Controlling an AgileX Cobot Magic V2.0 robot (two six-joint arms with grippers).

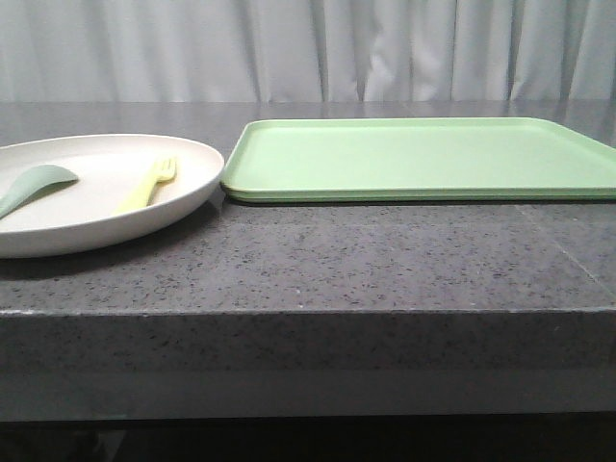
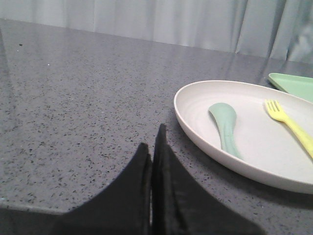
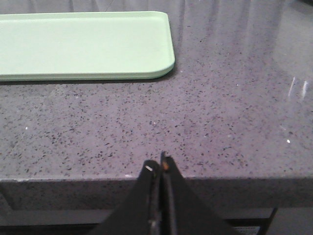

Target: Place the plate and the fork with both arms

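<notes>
The cream plate (image 1: 183, 197) (image 2: 195, 129) rests on the grey stone table at the left, its rim close to the green tray. On it lies the pale yellow fork (image 1: 146, 185) (image 2: 292, 127), tines pointing away, beside a grey-green spoon (image 1: 34, 186) (image 2: 225, 125). My left gripper (image 2: 152, 139) is shut with nothing in it, low over the table a short way from the plate's rim. Empty and shut too, my right gripper (image 3: 159, 165) hangs at the table's front edge, well short of the tray. Neither gripper shows in the front view.
A light green rectangular tray (image 1: 423, 159) (image 3: 83, 46) lies flat at the centre and right, with nothing on it. A pale curtain (image 1: 308, 48) hangs behind the table. The table's front edge (image 1: 308, 313) runs across the front view.
</notes>
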